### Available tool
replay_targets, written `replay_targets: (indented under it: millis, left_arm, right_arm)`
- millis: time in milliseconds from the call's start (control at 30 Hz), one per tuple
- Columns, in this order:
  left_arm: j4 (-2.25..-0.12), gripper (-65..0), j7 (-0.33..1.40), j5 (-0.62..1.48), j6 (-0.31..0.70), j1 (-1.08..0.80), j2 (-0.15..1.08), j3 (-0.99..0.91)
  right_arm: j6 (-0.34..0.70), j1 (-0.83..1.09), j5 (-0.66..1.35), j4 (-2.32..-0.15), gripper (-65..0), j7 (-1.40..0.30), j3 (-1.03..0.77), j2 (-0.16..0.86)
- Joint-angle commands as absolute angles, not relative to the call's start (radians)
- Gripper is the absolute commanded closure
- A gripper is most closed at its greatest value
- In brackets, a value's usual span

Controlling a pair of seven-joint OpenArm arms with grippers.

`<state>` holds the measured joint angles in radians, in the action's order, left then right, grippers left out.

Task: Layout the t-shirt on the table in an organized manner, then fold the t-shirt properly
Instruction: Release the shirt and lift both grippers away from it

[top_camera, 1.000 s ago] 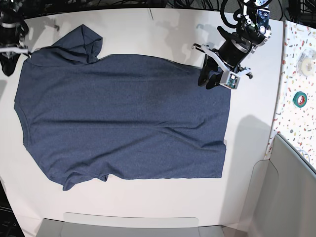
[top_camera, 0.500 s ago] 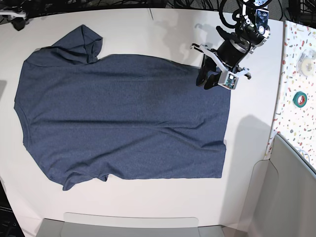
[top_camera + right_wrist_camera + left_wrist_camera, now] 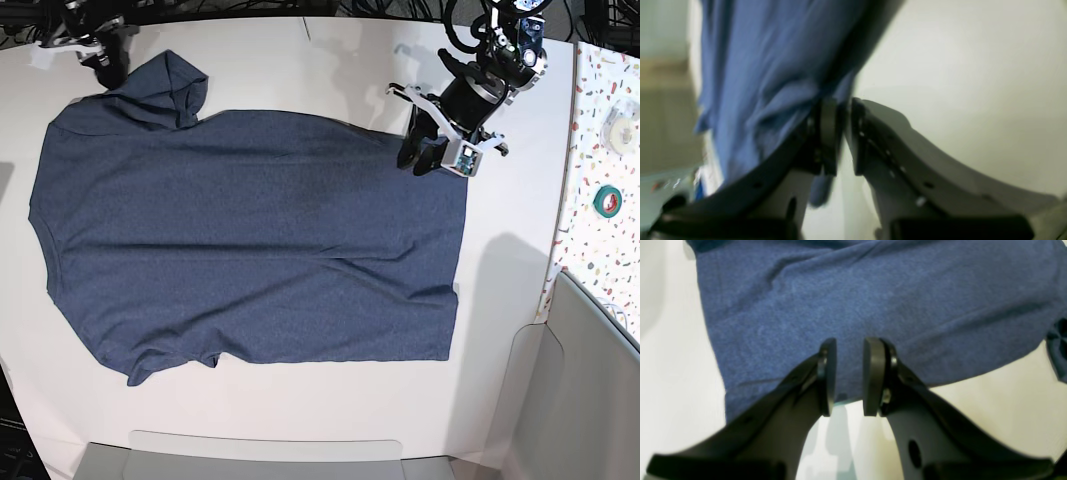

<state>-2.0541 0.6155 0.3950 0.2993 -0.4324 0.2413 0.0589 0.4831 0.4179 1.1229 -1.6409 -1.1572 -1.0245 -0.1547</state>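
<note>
Lying spread across the table (image 3: 300, 420), the t-shirt (image 3: 250, 250) is seen mostly flat, blank side up, no lettering visible. Dark heathered navy knit, short sleeves; the far sleeve (image 3: 160, 90) is folded over on itself, the near sleeve (image 3: 165, 362) is bunched at the front edge, shallow wrinkles are noted toward the hem. Fabric is judged light, soft and limp, so it will likely drape and drag when lifted; edges and corners are judged the best holds, pinched through both layers.

Left gripper (image 3: 428, 155) is held over the far hem corner, jaws spread a little with a clear gap, nothing pinched in the left wrist view. Right gripper (image 3: 100, 55) is placed by the folded sleeve at the far corner; jaws are seen slightly parted in the blurred right wrist view, and cloth is lying on the table well below the pads, not caught.

Layout is judged unfinished: sleeves are still to be straightened before folding.
</note>
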Motion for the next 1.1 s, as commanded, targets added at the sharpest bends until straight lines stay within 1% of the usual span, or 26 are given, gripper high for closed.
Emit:
replay_targets:
  millis: [0,267,367,500,900,933,967,1033,1067]
  left_arm:
    - [-2.069,-14.1,0.588,0.404,0.305,-0.43,0.246,0.058]
    - [-2.069,-14.1,0.598,0.404,0.305,-0.429,0.246,0.058]
    - [-2.069,-14.1,0.662,0.404,0.305,-0.423,0.246,0.056]
    - [-2.069,-14.1,0.707,0.404,0.305,-0.383,0.246,0.056]
    - [-2.069,-14.1,0.71,0.404,0.305,-0.38,0.246,0.045]
    - [-2.069,-14.1,0.71,0.404,0.305,-0.38,0.246,0.045]
    - [-2.071,-14.1,0.71,0.404,0.305,-0.38,0.246,0.045]
    - [-2.071,-14.1,0.71,0.404,0.305,-0.381,0.246,0.044]
    - [-2.071,-14.1,0.71,0.404,0.305,-0.383,0.246,0.042]
  right_arm:
    - [0.472,0.441,1.081,-1.65,-8.3,-1.199,-1.013,-0.157]
    - [0.472,0.472,1.102,-1.656,-8.4,-1.199,-1.0,-0.157]
    - [0.472,0.472,1.099,-1.653,-8.4,-1.199,-0.998,-0.157]
    - [0.472,0.461,1.098,-1.653,-8.4,-1.196,-0.993,-0.157]
    - [0.472,0.447,1.095,-1.65,-8.1,-1.196,-0.992,-0.157]
    - [0.472,0.447,1.095,-1.65,-7.7,-1.196,-0.992,-0.157]
    - [0.472,0.447,1.095,-1.65,-5.9,-1.196,-0.992,-0.157]
    - [0.472,0.447,1.095,-1.65,0.0,-1.196,-0.992,-0.157]
    - [0.472,0.449,1.095,-1.65,0.0,-1.199,-0.99,-0.157]
